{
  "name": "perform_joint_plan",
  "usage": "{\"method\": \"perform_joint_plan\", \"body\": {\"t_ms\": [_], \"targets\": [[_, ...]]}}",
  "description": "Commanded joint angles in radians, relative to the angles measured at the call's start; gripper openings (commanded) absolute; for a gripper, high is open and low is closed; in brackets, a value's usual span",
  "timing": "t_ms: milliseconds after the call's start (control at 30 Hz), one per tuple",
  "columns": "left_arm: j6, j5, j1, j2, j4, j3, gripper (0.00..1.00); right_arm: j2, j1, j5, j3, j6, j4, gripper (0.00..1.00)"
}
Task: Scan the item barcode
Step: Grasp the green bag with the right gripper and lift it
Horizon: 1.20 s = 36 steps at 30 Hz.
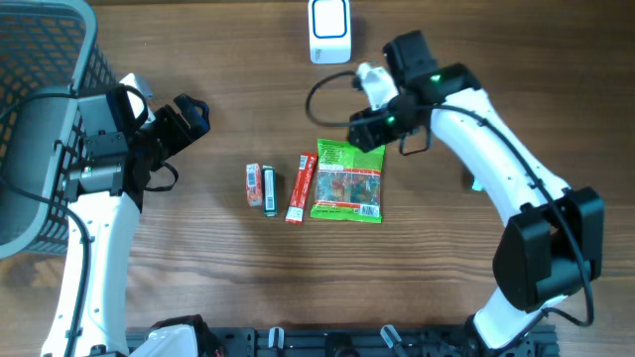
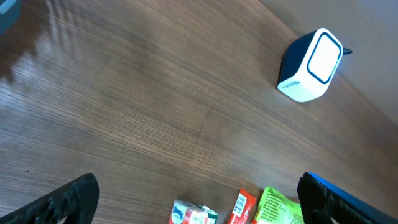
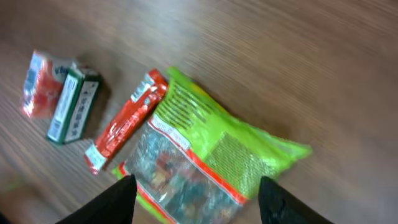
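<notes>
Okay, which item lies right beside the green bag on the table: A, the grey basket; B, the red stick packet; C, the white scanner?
B: the red stick packet lies along one edge of the green bag, while the scanner sits well apart from it.

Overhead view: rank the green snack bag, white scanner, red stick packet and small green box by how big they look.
1. green snack bag
2. white scanner
3. red stick packet
4. small green box

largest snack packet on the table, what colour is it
The plastic snack packet is bright green with a red-orange stripe; clearest in the right wrist view.
</notes>
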Motion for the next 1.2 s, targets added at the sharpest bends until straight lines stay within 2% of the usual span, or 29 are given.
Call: {"method": "perform_joint_plan", "body": {"t_ms": [0, 33, 67, 200, 333, 400, 600, 733, 800, 833, 900, 967, 1167], "targets": [[0.005, -0.006, 0.004, 0.002, 0.003, 0.004, 1.0, -0.003, 0.028, -0.007, -0.064, -0.314, 0.06, 0.67], [0.005, -0.006, 0.004, 0.002, 0.003, 0.004, 1.0, -0.003, 0.028, 0.004, -0.081, -0.375, 0.081, 0.69], [0.005, -0.006, 0.004, 0.002, 0.002, 0.004, 1.0, -0.002, 0.028, 0.029, -0.1, -0.424, 0.11, 0.75], [0.005, -0.006, 0.004, 0.002, 0.002, 0.004, 1.0, 0.008, 0.027, 0.161, -0.168, -0.555, 0.254, 0.88], [0.005, -0.006, 0.004, 0.002, 0.003, 0.004, 1.0, 0.013, 0.027, 0.156, -0.238, -0.595, 0.404, 1.0], [0.005, -0.006, 0.004, 0.002, 0.003, 0.004, 1.0, 0.013, 0.027, 0.124, -0.283, -0.664, 0.436, 0.99], [0.005, -0.006, 0.004, 0.002, 0.003, 0.004, 1.0, 0.014, 0.027, 0.063, -0.415, -0.662, 0.527, 0.98], [0.005, -0.006, 0.004, 0.002, 0.003, 0.004, 1.0, 0.014, 0.027, 0.062, -0.486, -0.648, 0.572, 0.89], [0.005, -0.006, 0.004, 0.002, 0.003, 0.004, 1.0, 0.014, 0.024, 0.09, -0.511, -0.575, 0.571, 0.88], [0.005, -0.006, 0.004, 0.002, 0.003, 0.004, 1.0, 0.014, 0.021, 0.134, -0.517, -0.517, 0.571, 0.84], [0.005, -0.006, 0.004, 0.002, 0.002, 0.004, 1.0, 0.01, 0.013, 0.245, -0.516, -0.33, 0.567, 0.81], [0.005, -0.006, 0.004, 0.002, 0.003, 0.004, 1.0, -0.009, 0.01, 0.273, -0.511, -0.18, 0.54, 0.79], [0.005, -0.006, 0.004, 0.002, 0.003, 0.004, 1.0, -0.121, 0.007, 0.273, -0.504, 0.149, 0.294, 0.79]]}}
